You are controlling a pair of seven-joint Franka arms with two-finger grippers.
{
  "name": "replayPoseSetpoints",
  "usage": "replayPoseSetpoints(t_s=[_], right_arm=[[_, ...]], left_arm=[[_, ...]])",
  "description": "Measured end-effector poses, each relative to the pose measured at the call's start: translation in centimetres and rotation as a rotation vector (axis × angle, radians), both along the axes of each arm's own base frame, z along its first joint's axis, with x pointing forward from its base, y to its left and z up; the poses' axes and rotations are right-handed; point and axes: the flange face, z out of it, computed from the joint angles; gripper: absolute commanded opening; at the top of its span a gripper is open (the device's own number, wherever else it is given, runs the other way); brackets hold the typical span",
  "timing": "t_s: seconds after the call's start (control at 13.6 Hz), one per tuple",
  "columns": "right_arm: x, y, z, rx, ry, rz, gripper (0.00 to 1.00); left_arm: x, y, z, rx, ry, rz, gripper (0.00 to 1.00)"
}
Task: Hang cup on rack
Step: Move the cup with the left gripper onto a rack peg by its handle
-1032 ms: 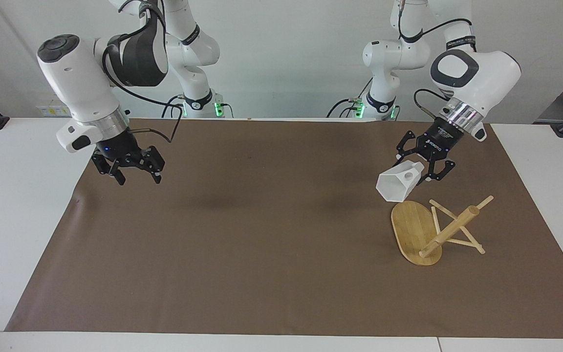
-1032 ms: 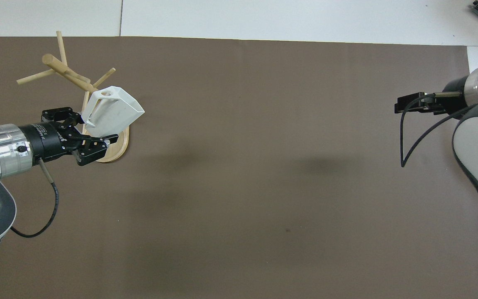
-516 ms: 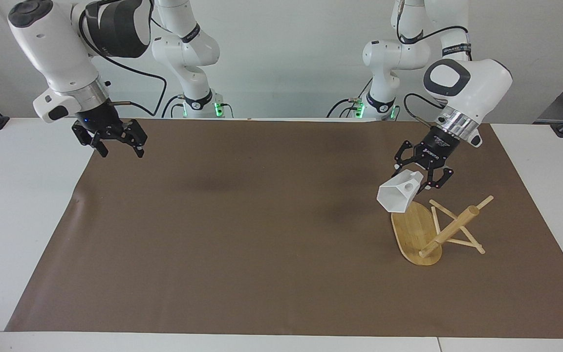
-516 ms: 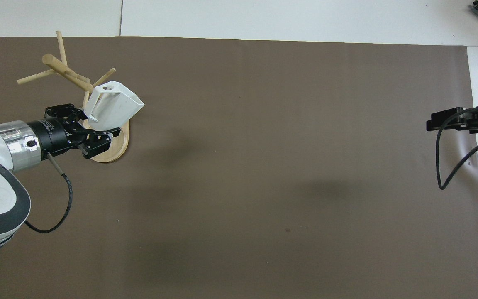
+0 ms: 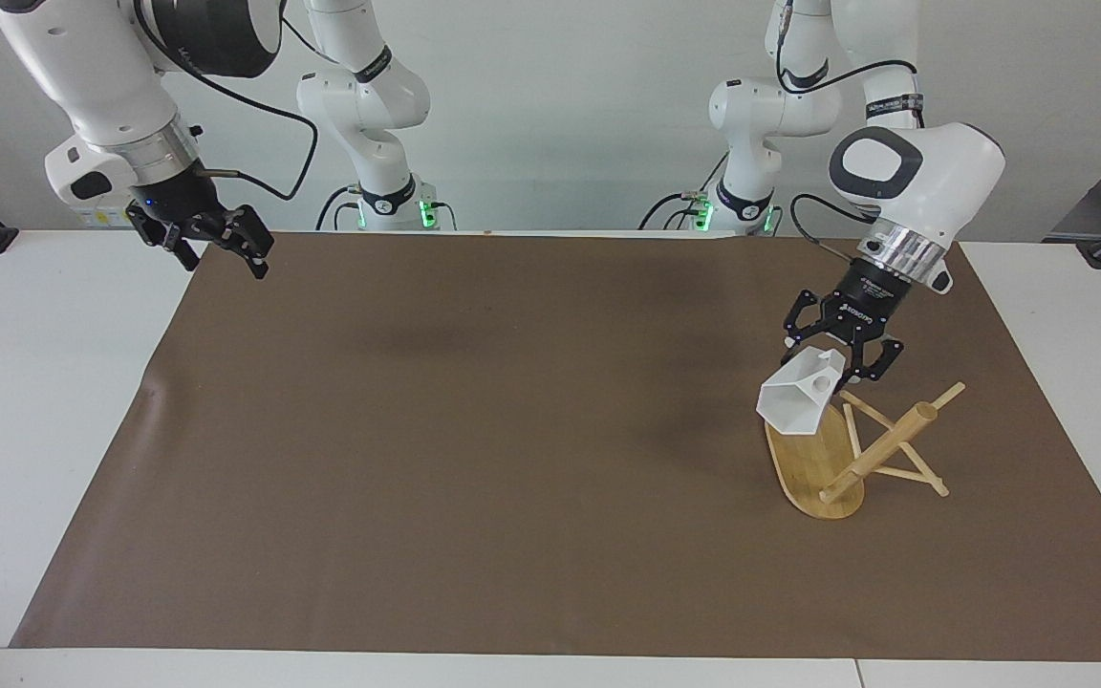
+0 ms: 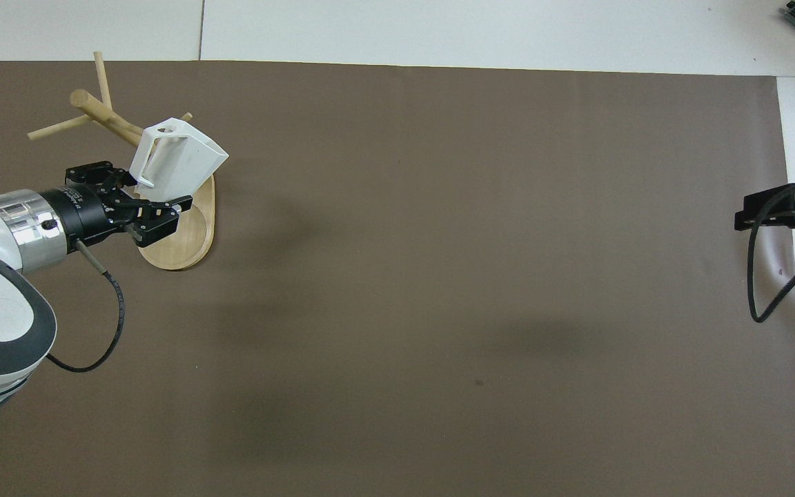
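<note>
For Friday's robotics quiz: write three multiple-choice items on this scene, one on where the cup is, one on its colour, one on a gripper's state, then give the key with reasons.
1. Where is the cup?
A. Held over the rack
B. Lying on the brown mat
C. Under the right gripper

2. What colour is the cup?
A. Black
B. White
C. Bamboo

3. What is the left gripper doing?
A. Hanging empty
B. Gripping the rack's post
C. Shut on the cup

Key: 1 A, the cup hangs in the air above the rack's oval base; 2 B, it is matte white against the mat; 3 C, its fingers close on the cup's handle end, while the right gripper waits over the mat's edge.
</note>
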Motion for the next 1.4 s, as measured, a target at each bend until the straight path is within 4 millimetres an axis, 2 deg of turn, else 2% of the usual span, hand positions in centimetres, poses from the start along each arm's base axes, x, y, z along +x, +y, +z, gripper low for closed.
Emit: replayPoseSetpoints(t_s=[0.22,0.59,0.96,1.4], right_arm=[[0.0,-0.1,0.2,-0.002,-0.004,0.019,1.0],[-0.1,-1.4,0.2,-0.002,-0.005,0.061,1.0],[-0.1,-0.2,0.2,-0.002,-0.002,0.082,1.0],[-0.1,-0.2,0.2,-0.002,-0.002,0.081,1.0]], left_arm=[[0.6,0.0,-0.1,-0.011,0.009,0.024,0.0],[1.1,0.2,-0.3,-0.017,0.014,0.048,0.0],[1.4,0.8,-1.0,-0.021,0.022,0.084,0.0],[1.8,1.8,-1.1,-0.041,0.029,0.17,0.0]])
